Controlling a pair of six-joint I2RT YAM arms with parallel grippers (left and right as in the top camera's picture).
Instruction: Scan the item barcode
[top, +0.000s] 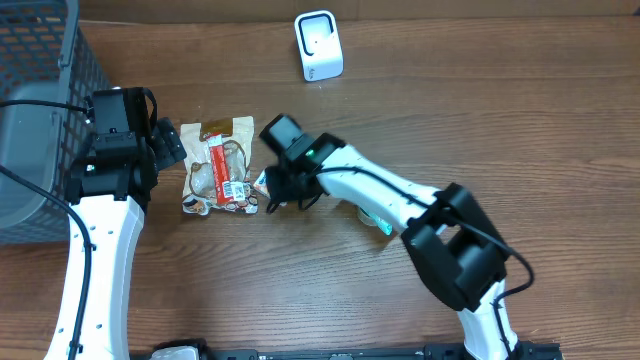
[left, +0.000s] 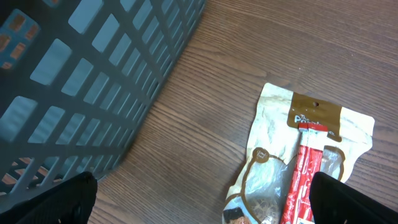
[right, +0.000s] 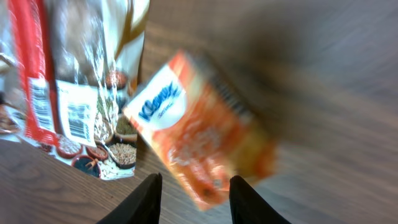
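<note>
Our left gripper (top: 171, 146) wide open beside the snack bag (top: 220, 165), basket (top: 40, 60) just beside it, our right gripper (right: 194, 200) over the tissue pack (right: 199, 137), grip we cannot tell, scanner (top: 318, 45) well apart

Basket (top: 35, 120): walled off the left side, just beside the left arm (top: 105, 220).
Bag (top: 217, 166): lay flat, filling the gap between both arms.
Pack (right: 199, 130): blurred, just beside the bag's right edge.
Right arm (top: 385, 190): crossed mid-table diagonally.
Scanner (top: 319, 45): upright at the far edge; bare table (top: 500, 110) to its right.
</note>
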